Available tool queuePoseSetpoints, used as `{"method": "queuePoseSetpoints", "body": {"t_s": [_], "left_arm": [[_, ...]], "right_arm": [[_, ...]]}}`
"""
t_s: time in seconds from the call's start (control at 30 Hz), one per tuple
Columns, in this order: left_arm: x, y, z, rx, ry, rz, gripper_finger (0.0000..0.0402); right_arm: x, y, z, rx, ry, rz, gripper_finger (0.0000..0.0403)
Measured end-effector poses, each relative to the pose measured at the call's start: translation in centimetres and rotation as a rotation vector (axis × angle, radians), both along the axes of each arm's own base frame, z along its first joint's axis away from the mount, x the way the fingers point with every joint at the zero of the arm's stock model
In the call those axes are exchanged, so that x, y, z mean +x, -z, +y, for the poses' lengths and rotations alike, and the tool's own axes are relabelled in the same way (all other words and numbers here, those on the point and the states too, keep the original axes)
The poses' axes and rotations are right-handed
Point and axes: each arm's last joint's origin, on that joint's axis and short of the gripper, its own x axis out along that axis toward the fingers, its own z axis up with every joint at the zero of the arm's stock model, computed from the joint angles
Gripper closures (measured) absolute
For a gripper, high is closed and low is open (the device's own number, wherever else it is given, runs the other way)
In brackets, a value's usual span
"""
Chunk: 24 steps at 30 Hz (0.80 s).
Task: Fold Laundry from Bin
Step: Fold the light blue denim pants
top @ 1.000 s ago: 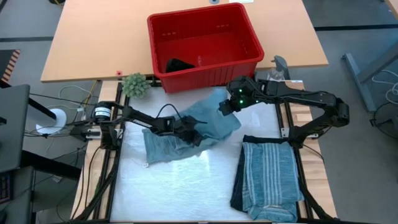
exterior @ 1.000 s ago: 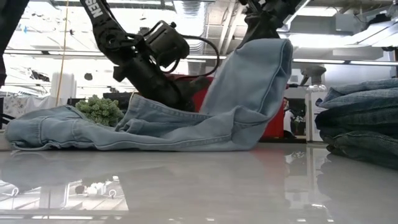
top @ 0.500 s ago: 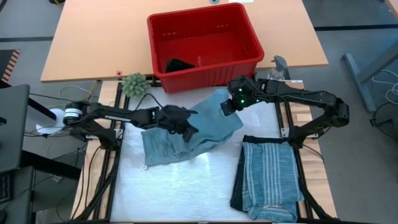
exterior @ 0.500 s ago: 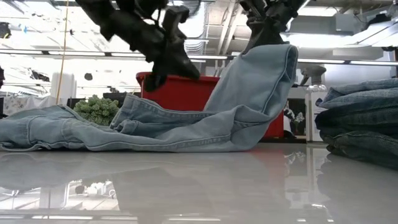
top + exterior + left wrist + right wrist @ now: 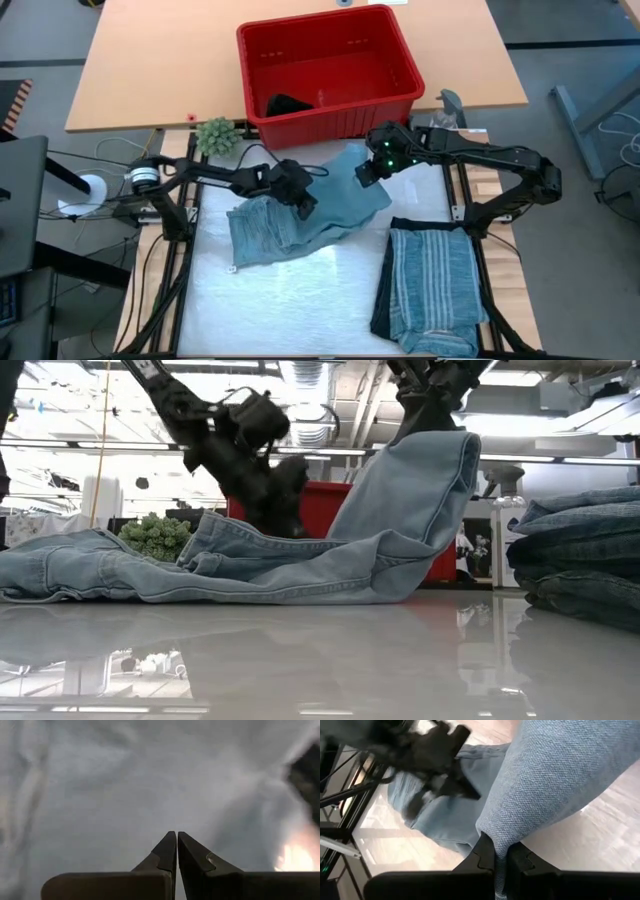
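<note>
1. The light blue denim piece [image 5: 300,215] lies rumpled and soft on my glossy white worktop [image 5: 300,300], just in front of the red plastic bin [image 5: 330,70].
2. My right pincer [image 5: 365,172] is clamped on its lifted end.
3. My left pincer [image 5: 305,203] is pressed together, empty, and has risen a little since a moment ago.

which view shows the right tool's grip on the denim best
The right wrist view: the right tool pinches a fold of the light blue denim up close. The low view shows it lifted; the high view shows it from above; the left wrist view shows only blurred cloth.
</note>
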Motion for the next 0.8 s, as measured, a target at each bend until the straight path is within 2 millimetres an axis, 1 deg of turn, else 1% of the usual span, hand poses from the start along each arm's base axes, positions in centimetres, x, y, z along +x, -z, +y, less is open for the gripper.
{"method": "queuePoseSetpoints", "body": {"t_s": [0.1, 0.23, 0.37, 0.47, 0.57, 0.67, 0.73, 0.8], "left_arm": [[0.0, 1.6, 0.9, -0.009, -0.031, 0.051, 0.0397], [0.5, 2.7, 1.4, -0.003, -0.032, 0.062, 0.0397], [1.5, 3.5, 1.7, 0.014, -0.055, 0.092, 0.0398], [3.0, 4.0, 2.2, 0.003, -0.062, 0.087, 0.0398], [4.5, 3.9, 2.6, -0.021, -0.039, 0.093, 0.0398], [5.5, 3.4, 2.9, -0.028, -0.036, 0.116, 0.0398], [6.1, 2.6, 3.4, -0.004, -0.062, 0.096, 0.0398], [7.0, 1.3, 3.9, 0.031, -0.089, 0.052, 0.0398]], "right_arm": [[0.1, 0.0, 0.3, 0.008, -0.019, -0.006, 0.0370], [0.2, -0.1, 0.7, 0.008, -0.035, -0.011, 0.0370], [0.4, -0.1, 1.0, 0.012, -0.043, -0.019, 0.0370], [0.5, -0.2, 1.3, 0.021, -0.059, -0.027, 0.0370], [0.5, -0.2, 1.4, 0.025, -0.064, -0.026, 0.0370], [0.5, -0.1, 1.4, 0.024, -0.052, -0.021, 0.0370], [0.4, -0.1, 1.2, 0.022, -0.043, -0.023, 0.0370], [0.4, -0.2, 1.1, 0.020, -0.039, -0.027, 0.0370]]}}
